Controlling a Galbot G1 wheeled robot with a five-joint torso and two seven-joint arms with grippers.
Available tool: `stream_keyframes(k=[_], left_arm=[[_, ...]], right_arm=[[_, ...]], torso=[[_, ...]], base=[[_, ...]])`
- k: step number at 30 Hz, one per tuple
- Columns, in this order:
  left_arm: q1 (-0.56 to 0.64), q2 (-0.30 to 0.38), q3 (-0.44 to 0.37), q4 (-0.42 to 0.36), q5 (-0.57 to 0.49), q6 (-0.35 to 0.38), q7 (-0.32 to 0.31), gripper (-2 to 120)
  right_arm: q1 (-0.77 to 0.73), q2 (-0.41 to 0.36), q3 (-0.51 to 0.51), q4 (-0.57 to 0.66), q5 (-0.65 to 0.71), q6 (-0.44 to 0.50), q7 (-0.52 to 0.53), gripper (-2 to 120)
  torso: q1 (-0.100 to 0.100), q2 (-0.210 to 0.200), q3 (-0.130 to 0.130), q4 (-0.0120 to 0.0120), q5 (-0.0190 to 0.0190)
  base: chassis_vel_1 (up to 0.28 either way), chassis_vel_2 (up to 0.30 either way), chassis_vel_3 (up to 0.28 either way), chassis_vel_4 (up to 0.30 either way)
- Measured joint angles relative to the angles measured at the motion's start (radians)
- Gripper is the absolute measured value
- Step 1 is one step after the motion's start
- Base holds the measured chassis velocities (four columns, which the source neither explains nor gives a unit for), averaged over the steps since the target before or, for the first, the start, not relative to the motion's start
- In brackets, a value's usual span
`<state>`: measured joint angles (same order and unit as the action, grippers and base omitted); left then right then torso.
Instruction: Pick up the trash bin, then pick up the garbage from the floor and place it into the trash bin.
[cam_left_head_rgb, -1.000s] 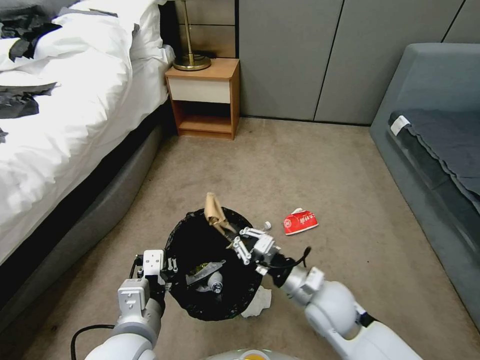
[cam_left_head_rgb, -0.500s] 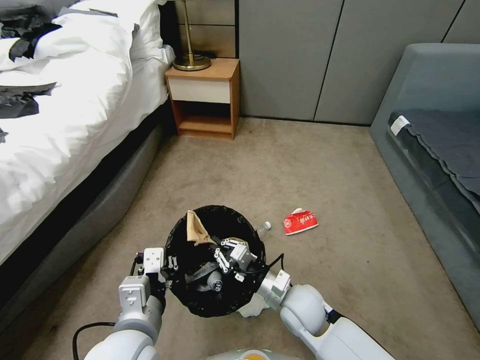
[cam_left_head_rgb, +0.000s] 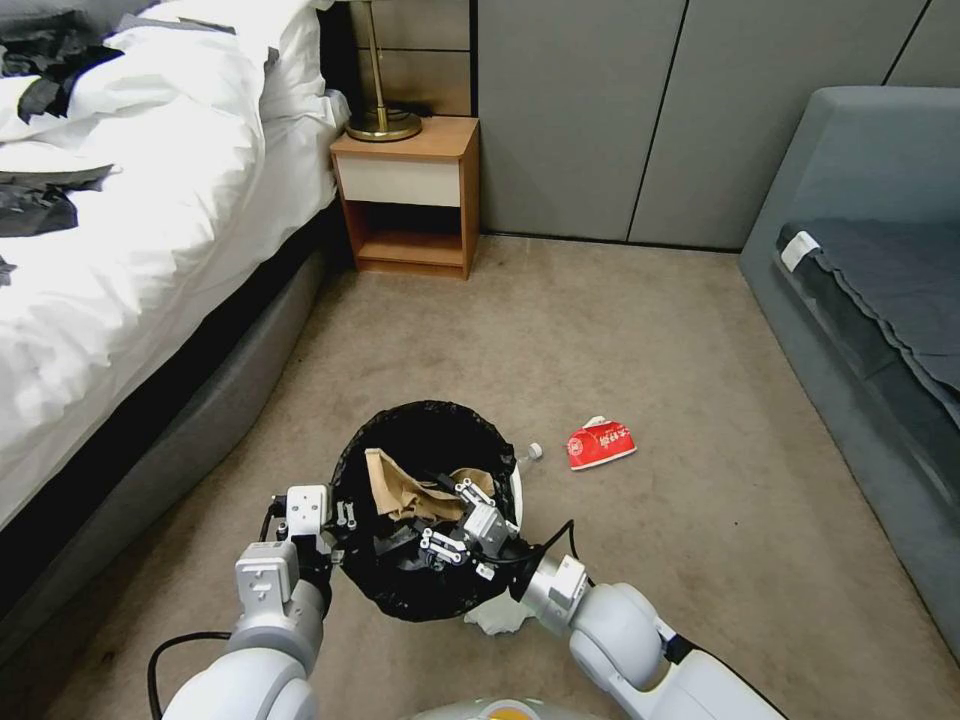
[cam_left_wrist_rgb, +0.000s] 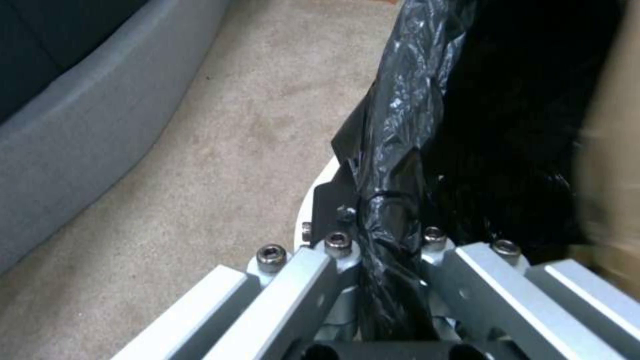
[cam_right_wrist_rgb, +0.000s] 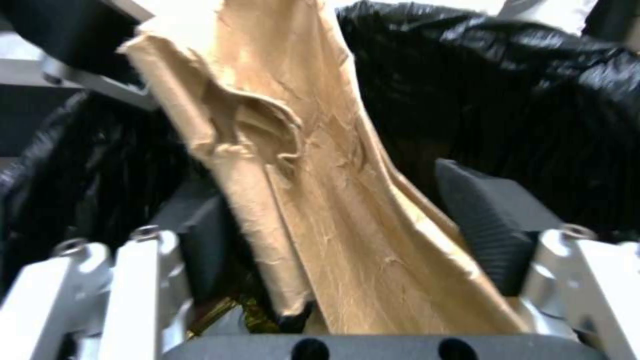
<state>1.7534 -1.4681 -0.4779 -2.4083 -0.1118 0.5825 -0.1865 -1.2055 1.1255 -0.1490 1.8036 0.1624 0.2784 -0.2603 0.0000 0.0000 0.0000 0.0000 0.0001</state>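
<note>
Inside bin (cam_left_head_rgb: 425, 600) | right gripper (cam_left_head_rgb: 462, 525) spread, paper bag (cam_left_head_rgb: 400, 485) loose between its pads (cam_right_wrist_rgb: 490, 227) | left gripper (cam_left_wrist_rgb: 380, 280) pinching liner rim (cam_left_wrist_rgb: 393, 145) | red packet (cam_left_head_rgb: 600, 443), bottle (cam_left_head_rgb: 528, 455), tissue (cam_left_head_rgb: 503, 614) on carpet (cam_left_head_rgb: 620, 340) | bed (cam_left_head_rgb: 130, 250) left, sofa (cam_left_head_rgb: 860, 200) right, nightstand (cam_left_head_rgb: 410, 195) behind

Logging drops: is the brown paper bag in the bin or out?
In. The brown paper bag lies inside the trash bin, between the open right gripper fingers.

Even, soft indoor light; sharp head view, blurred wrist close-ups, glossy liner glare.
</note>
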Motion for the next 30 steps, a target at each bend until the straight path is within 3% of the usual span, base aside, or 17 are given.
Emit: stream_keyframes(k=[3,7,12,19,21,30], left_arm=[[-0.001,0.002,-0.001,0.000,-0.001,0.002,0.000,0],[0.003,0.004,-0.001,0.000,-0.001,0.003,-0.001,0],[0.008,0.004,-0.001,-0.002,0.001,0.003,-0.001,0],[0.013,0.003,-0.002,-0.004,0.007,0.003,-0.002,0],[0.017,0.002,0.001,-0.003,0.011,0.003,-0.003,0],[0.027,0.004,0.012,-0.010,0.015,0.001,-0.003,0]], right_arm=[[-0.014,-0.022,0.014,0.045,0.000,-0.003,0.002,89],[-0.023,-0.039,0.041,0.096,0.002,-0.006,0.005,99],[-0.035,-0.054,0.084,0.156,0.005,-0.007,0.008,100],[-0.069,-0.069,0.222,0.318,0.035,-0.010,0.028,100],[-0.094,-0.068,0.302,0.392,0.065,-0.014,0.050,100],[-0.139,-0.078,0.413,0.478,0.105,-0.027,0.064,100]], torso=[[0.000,0.000,0.000,0.0000,0.0000],[0.000,0.000,0.000,0.0000,0.0000],[0.000,0.000,0.000,0.0001,0.0001],[0.000,0.000,0.000,0.0000,0.0001],[0.000,0.000,0.000,-0.0001,0.0000],[0.000,0.000,0.000,-0.0001,0.0000]], base=[[0.000,0.000,0.000,0.000],[0.000,0.000,0.000,0.000],[0.000,0.000,0.000,0.000],[0.000,0.000,0.000,0.000],[0.000,0.000,0.000,0.000],[0.000,0.000,0.000,0.000]])
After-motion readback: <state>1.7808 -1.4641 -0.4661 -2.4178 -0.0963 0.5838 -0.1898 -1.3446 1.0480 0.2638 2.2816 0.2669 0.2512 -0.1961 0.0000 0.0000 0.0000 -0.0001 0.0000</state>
